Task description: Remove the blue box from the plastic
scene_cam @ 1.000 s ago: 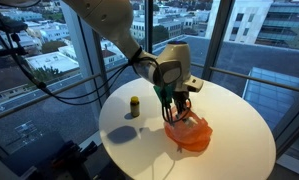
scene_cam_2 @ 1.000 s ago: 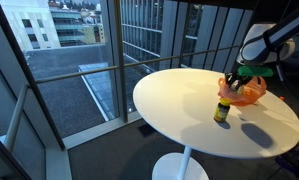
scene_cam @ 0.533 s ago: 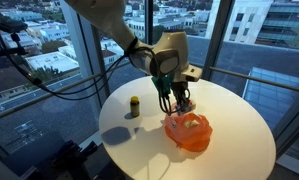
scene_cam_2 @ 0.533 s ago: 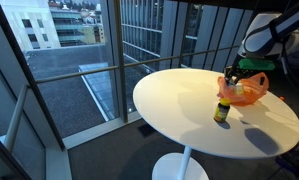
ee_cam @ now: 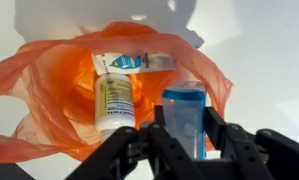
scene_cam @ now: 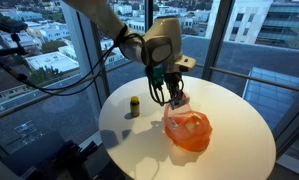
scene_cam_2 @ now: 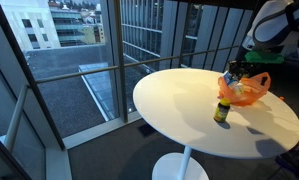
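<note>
In the wrist view my gripper (ee_cam: 186,128) is shut on a blue translucent box (ee_cam: 183,112) and holds it above the open orange plastic bag (ee_cam: 49,95). Inside the bag lie a white bottle (ee_cam: 115,98) and a white-and-blue packet (ee_cam: 129,63). In an exterior view the gripper (scene_cam: 172,97) hangs just over the orange bag (scene_cam: 189,130) on the round white table (scene_cam: 239,125). The bag (scene_cam_2: 251,92) and gripper (scene_cam_2: 235,72) also show in the other exterior view.
A small dark bottle with a yellow cap (scene_cam: 134,106) stands upright on the table away from the bag; it also shows in an exterior view (scene_cam_2: 222,110). Glass windows surround the table. Black cables (scene_cam: 49,80) hang beside the arm.
My gripper has risen out of the orange bag with the blue box in it and moved slightly away from the bag's middle. The bag has settled on the table.
</note>
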